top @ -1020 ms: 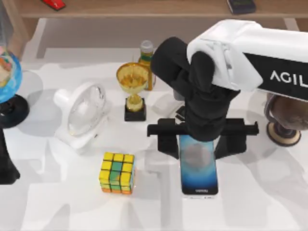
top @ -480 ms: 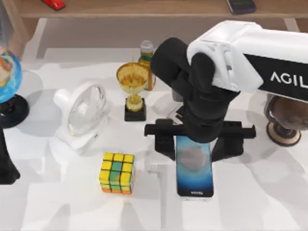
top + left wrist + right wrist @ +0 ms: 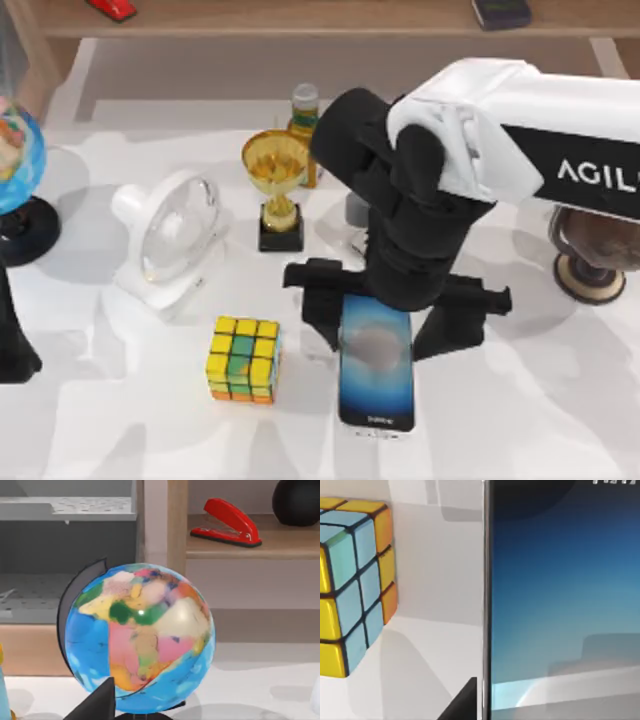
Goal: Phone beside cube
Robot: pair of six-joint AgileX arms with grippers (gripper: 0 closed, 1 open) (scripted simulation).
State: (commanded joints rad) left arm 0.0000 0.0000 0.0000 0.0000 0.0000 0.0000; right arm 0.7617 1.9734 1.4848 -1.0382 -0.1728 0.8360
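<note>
The right gripper [image 3: 377, 312] has its fingers spread at the phone's [image 3: 375, 371] top end, seemingly clamping its edges. The phone lies just right of the cube [image 3: 243, 359], apart. "AGIL" reads on the arm. A trophy [image 3: 277, 187] and white fan [image 3: 170, 237] stand behind.

The phone [image 3: 375, 365] has a glossy, glass-like screen that catches a pale reflection, edged by a thin silvery, metal-looking rim. The cube [image 3: 243, 359] looks like smooth plastic, its coloured stickers faintly shiny between matt black lines. The white table [image 3: 120, 420] is smooth and lightly reflective. At eleven o'clock from the cube, the fan [image 3: 168, 238] is glossy white plastic; the trophy [image 3: 277, 170] shines like polished gold metal on a matt black base. The globe [image 3: 140, 637] is glossy, the shelf [image 3: 235, 547] matt wood, the stapler [image 3: 227, 522] shiny red.
</note>
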